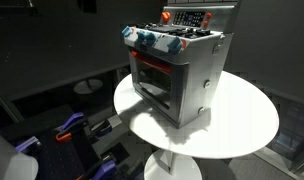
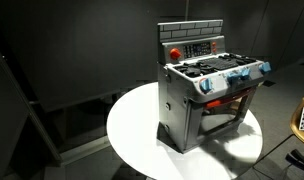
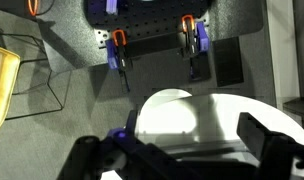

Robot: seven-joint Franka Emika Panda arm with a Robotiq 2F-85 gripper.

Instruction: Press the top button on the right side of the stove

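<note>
The stove (image 1: 177, 70) is a small silver-grey toy oven with a dark front window. It stands upright on a round white table (image 1: 242, 125) and shows in both exterior views (image 2: 207, 95). Blue-and-red knobs (image 1: 152, 40) line its top front, and a grey-and-red back panel (image 2: 192, 40) rises behind. Small buttons sit on its grey side wall (image 1: 205, 86). My gripper (image 3: 180, 150) shows only in the wrist view. Its two dark fingers are spread wide with nothing between them, high above the white table (image 3: 242, 115). Part of the stove shows at the bottom of the wrist view.
A dark pegboard with orange-and-purple clamps (image 3: 192, 35) is on my raised stand, and a yellow chair is at the left. The clamps are fastened to the edge of the stand by the table. A small white disc (image 1: 89, 87) lies behind.
</note>
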